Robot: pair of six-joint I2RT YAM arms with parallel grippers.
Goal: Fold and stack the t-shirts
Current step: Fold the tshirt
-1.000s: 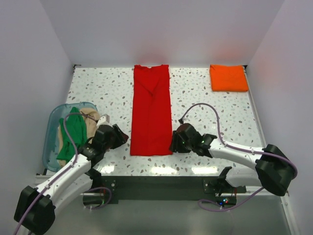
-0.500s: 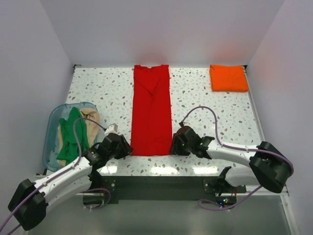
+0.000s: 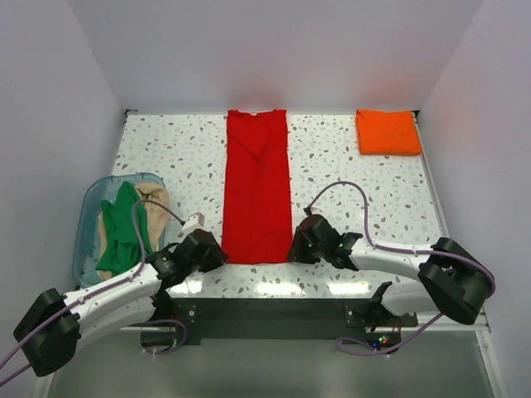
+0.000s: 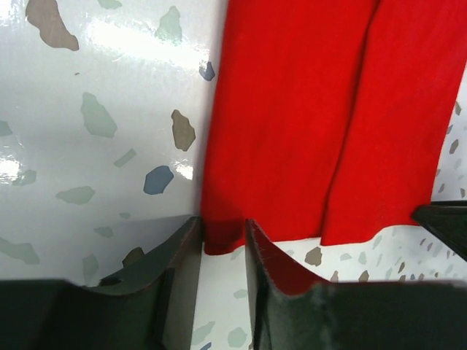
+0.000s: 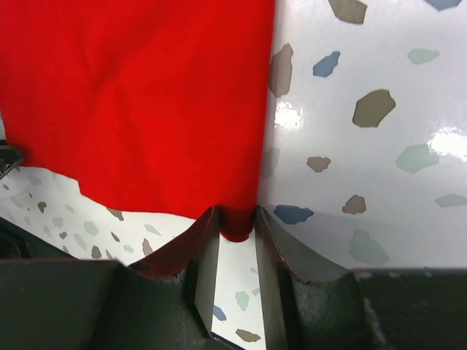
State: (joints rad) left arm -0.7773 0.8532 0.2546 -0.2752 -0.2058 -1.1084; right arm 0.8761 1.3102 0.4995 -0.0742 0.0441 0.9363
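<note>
At the near edge of the speckled table [image 3: 348, 174], the red t-shirt [image 3: 255, 191] lies as one long folded strip running away down the middle. Left gripper [image 4: 222, 233] has its fingers drawn narrow, pinching the strip's near-left corner. Right gripper [image 5: 235, 222] is likewise nearly closed, pinching the near-right corner. Orange t-shirt [image 3: 387, 132] sits folded at the far right corner. Green t-shirt [image 3: 120, 228] and tan t-shirt [image 3: 156, 199] are heaped in the plastic tub [image 3: 90, 240] on the left.
</note>
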